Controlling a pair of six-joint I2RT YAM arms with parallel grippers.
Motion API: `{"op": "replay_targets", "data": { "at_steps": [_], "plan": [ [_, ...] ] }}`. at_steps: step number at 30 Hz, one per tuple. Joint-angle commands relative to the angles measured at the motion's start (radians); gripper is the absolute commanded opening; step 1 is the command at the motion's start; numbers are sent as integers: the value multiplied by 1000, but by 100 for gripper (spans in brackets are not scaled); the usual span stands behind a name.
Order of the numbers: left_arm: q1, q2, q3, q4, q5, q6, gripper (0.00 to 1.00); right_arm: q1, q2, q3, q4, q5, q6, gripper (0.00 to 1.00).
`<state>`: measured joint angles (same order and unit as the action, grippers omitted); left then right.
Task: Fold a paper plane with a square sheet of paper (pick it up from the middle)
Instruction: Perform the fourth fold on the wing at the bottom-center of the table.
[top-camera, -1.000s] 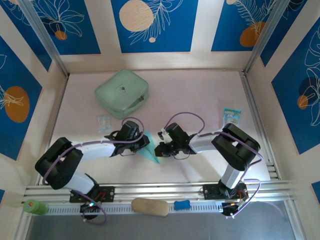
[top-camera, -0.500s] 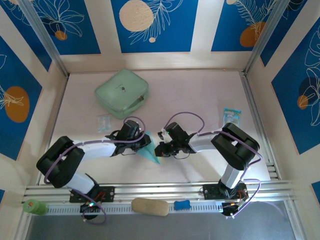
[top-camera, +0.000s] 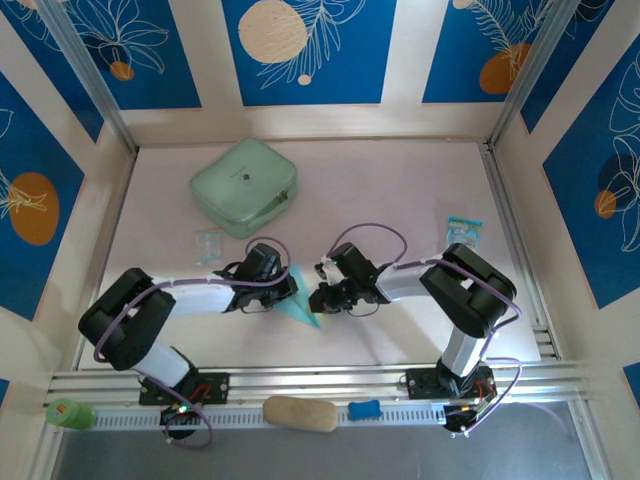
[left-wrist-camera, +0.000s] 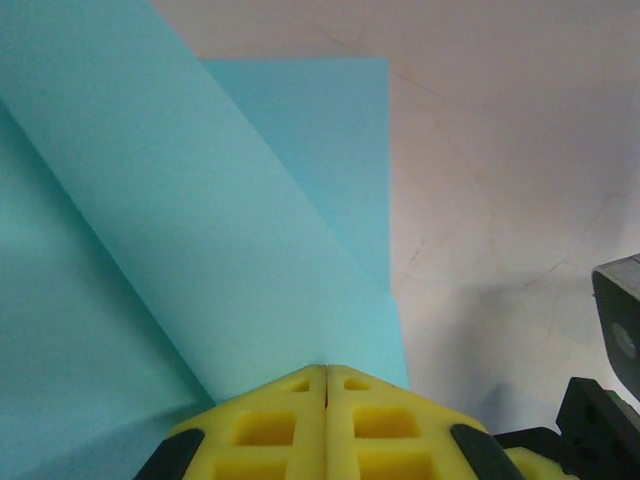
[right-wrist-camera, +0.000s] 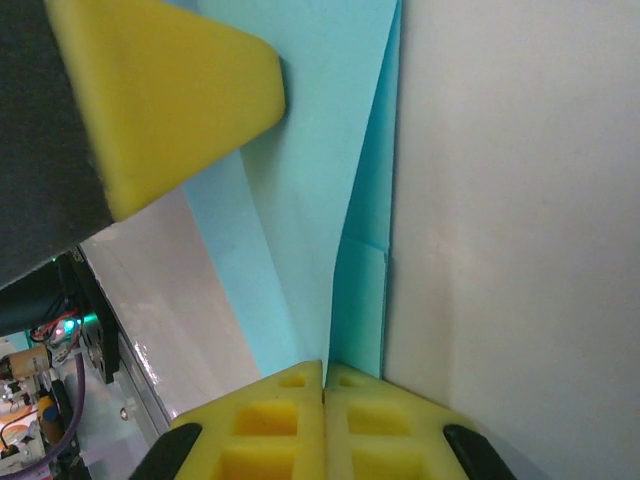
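Cyan-blue thin paper sheet (top-camera: 303, 308), creased into a layered pointed wedge, lies on the pale counter (top-camera: 400, 190) just ahead of both jaws | left gripper (left-wrist-camera: 327, 375): jaws clenched, nothing visibly pinched, tips at the paper | right gripper (right-wrist-camera: 323, 372): jaws clenched, pinching the paper's raised fold edge | judged mid-fold, wing folds left

**Two white-and-black robot arms with yellow-padded tools**

The left arm (top-camera: 200, 295) and right arm (top-camera: 405, 285) each have white tubular links and bulky black joint housings, with a thin purple cable (top-camera: 370, 227) looping alongside. Their black bases (top-camera: 445, 383) carry red wiring. The left tool (left-wrist-camera: 325, 372) and right tool (right-wrist-camera: 323, 366) both end in yellow pads (left-wrist-camera: 265, 425) moulded with square recesses.
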<state>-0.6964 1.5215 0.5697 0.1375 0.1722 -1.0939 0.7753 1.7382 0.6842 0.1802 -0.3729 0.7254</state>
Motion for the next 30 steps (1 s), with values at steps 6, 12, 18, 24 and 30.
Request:
{"op": "replay_targets", "data": {
  "at_steps": [6,12,18,24,30],
  "plan": [
    [-6,21,1,-40,-21,20,5,-7,34,20,-73,-25,-14,4],
    [-6,41,16,-25,3,32,6,-5,40,21,-81,-23,-9,4],
    [-4,46,26,-2,24,52,9,-7,46,22,-89,-20,-7,4],
    [-5,69,27,34,54,56,11,-7,50,23,-94,-17,-6,4],
    [-4,47,28,48,59,73,12,-8,54,21,-98,-15,-4,5]
  ]
}}
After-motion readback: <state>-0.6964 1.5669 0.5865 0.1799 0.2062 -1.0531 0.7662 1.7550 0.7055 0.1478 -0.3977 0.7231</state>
